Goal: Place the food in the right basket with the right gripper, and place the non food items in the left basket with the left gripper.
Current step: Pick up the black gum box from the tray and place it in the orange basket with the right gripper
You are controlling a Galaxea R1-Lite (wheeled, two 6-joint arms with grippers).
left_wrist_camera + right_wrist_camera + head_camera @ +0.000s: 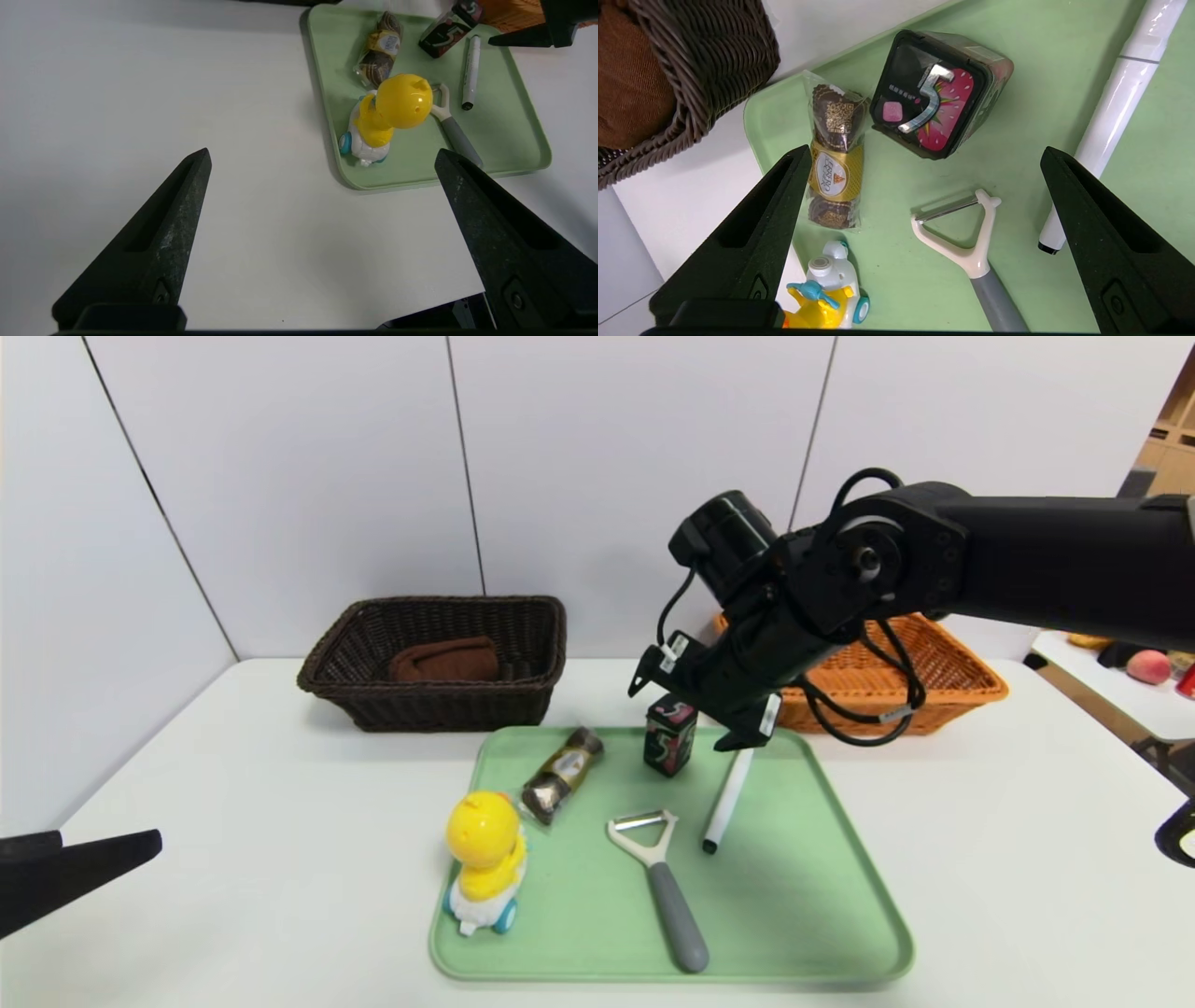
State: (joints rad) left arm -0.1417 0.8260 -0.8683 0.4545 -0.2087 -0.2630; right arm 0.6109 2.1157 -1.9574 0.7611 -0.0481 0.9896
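A green tray holds a black gum box, a chocolate pack, a yellow duck toy, a peeler and a white marker. My right gripper is open and hovers over the tray's far edge, just above the gum box and chocolate pack. My left gripper is open and empty, low at the near left, away from the tray. The dark left basket holds a brown item. The orange right basket stands behind my right arm.
The white table ends at a white wall behind the baskets. A side table with fruit stands at the far right. My right arm and its cables hang in front of the orange basket.
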